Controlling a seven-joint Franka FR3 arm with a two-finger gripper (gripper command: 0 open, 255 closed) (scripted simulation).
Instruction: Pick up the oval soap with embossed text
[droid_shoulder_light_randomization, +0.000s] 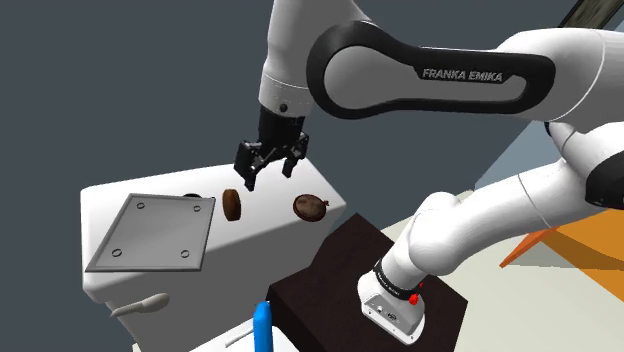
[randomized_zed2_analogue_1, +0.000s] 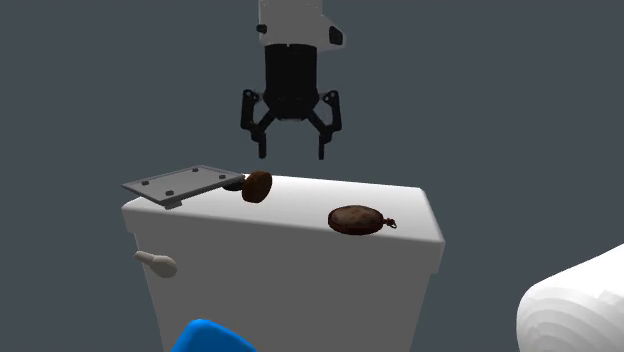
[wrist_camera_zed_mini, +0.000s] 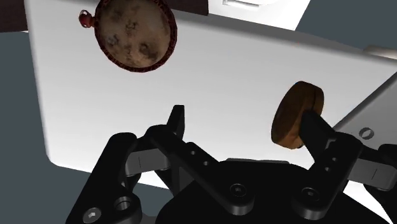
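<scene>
Soap (droid_shoulder_light_randomization: 232, 204): one piece, brown, thick and oval. Embossing cannot be made out. It is stood on its edge on the white lid (droid_shoulder_light_randomization: 270, 215) and is set just beside a corner of the grey plate (droid_shoulder_light_randomization: 150, 232).

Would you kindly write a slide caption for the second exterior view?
Gripper, jaws open, hovers over a white tank bearing a brown soap, a round brown disc and a grey plate.
</scene>
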